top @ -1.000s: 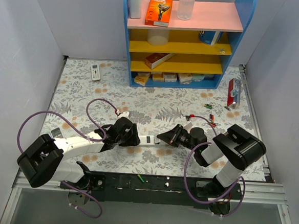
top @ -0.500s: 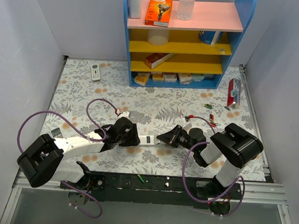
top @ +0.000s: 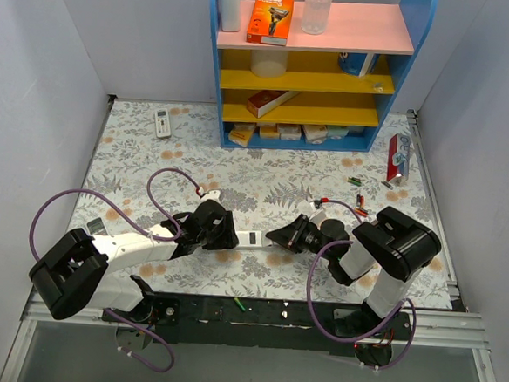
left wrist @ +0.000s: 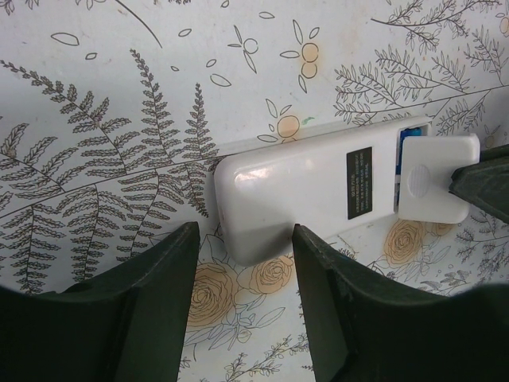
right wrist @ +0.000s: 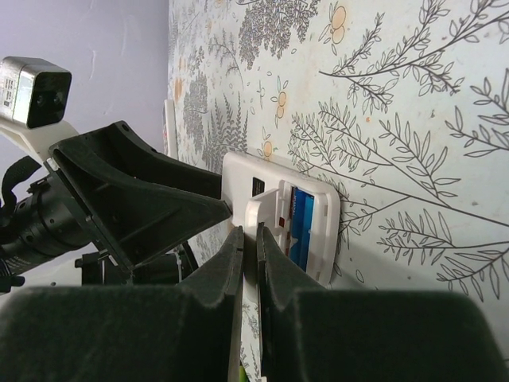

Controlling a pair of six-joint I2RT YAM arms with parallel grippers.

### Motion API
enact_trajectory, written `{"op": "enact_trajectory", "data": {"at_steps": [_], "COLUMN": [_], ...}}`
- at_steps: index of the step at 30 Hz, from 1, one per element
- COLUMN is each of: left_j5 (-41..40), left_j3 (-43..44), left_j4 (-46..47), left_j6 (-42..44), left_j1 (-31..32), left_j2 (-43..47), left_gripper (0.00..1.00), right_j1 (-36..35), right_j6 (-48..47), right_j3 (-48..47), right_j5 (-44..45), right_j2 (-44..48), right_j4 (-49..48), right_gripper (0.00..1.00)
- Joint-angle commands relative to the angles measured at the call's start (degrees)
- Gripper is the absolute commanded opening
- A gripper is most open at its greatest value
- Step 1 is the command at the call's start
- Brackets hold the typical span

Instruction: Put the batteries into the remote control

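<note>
My left claw point(left wrist: 245, 233) stands part-open astride the left end of the remote control point(left wrist: 302, 187), with a sliver of desk point(left wrist: 119, 119) showing beside one finger. The remote control lies back-up between both claws, a blue battery point(right wrist: 302, 223) in its recess at the right end. There my right claw point(right wrist: 248, 235) is pinched almost closed on the white battery cover point(right wrist: 266, 208).
</note>
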State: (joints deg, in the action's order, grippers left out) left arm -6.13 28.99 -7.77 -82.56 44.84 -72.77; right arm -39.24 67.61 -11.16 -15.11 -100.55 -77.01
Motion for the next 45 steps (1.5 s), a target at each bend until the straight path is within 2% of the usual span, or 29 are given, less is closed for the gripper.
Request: {"op": "enact_trajectory", "data": {"at_steps": [1,14,45], "left_j5": [0.24,0.33,-0.20], "left_j3": [0.71,0.54,-0.08], "left_j4": [-1.11,-1.19,-1.90], "left_j6": [-0.05,0.21,0.91], "left_j1": [-0.02,-0.02,-0.02], "left_j2": [-0.18,-0.53,-1.58], "left_gripper": [0.49,0.49,0.47], "right_j1": [-0.66,-0.66,-0.31], "right_j6": [-0.47,-0.03,-2.58], "right_j3": [-0.09,2.02,-0.53], "right_j5": [1.14,4.13,3.51], "right_j2": [-1.92,-2.80,-3.33], "right_j4": [-9.38,-14.48,-20.90], "right_gripper": [0.01,0.03,0.03]}}
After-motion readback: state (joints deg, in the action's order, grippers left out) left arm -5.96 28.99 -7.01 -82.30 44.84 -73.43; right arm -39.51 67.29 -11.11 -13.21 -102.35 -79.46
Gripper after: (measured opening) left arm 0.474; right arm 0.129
